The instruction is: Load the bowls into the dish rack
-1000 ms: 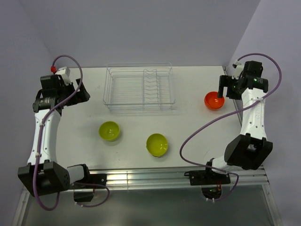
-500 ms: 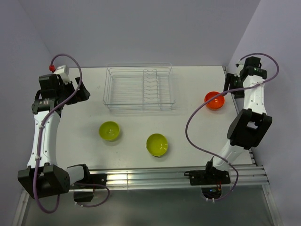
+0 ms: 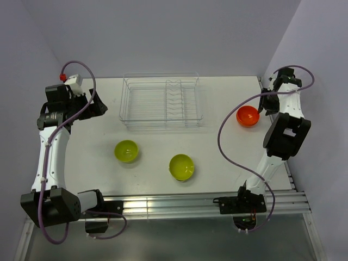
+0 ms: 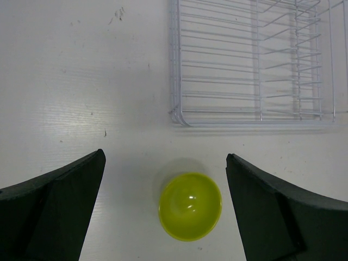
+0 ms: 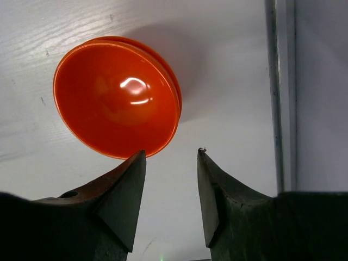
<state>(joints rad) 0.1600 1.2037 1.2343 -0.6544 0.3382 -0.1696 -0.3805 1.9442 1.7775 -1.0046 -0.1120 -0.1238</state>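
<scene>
The dish rack (image 3: pixel 162 101) stands at the back middle of the table with no bowls in it; its near left corner shows in the left wrist view (image 4: pixel 255 65). Two lime-green bowls sit in front of it, one on the left (image 3: pixel 126 150) and one on the right (image 3: pixel 181 167). Two nested orange bowls sit at the far right. My left gripper (image 3: pixel 98 106) is open and empty, high above the table, behind and to the left of the left green bowl (image 4: pixel 190 205). My right gripper (image 3: pixel 264 104) is half open and empty (image 5: pixel 172 152), just beside the orange bowls' rims (image 5: pixel 117 98).
The table's right edge, a metal strip (image 5: pixel 280 92), runs close beside my right gripper, with the purple wall (image 3: pixel 321 65) behind it. A rail (image 3: pixel 179 204) runs along the near edge at the arm bases.
My right arm has come down toward the orange bowls, its gripper closing. The bowls have stayed in place. My left arm has shifted only slightly.
</scene>
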